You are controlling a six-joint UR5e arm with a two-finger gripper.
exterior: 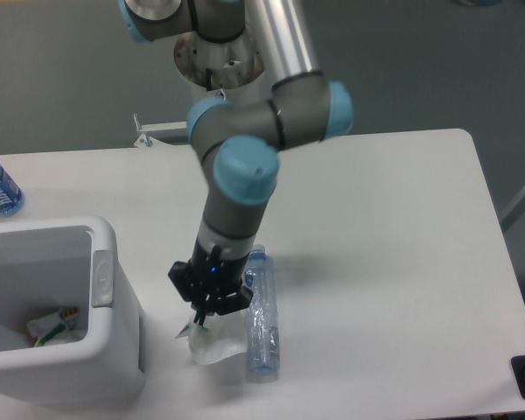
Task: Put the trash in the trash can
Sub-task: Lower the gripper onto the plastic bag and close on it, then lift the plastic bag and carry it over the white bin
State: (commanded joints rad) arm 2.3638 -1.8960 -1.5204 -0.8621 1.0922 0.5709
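We see the gripper [200,317] with its jaws closed narrow on the wrapper [212,343], a whitish, translucent, crumpled piece above the near table [394,262] edge. Just right of it lies the crushed clear bottle [261,325]. The white bin [66,367] stands left.

Crumpled whitish translucent wrapper [212,341] hangs from the gripper just right of the white trash can [105,350], near its front corner. Crushed clear bottle [261,324] lies flat, lengthwise, to the wrapper's right, pale blue cap far end.
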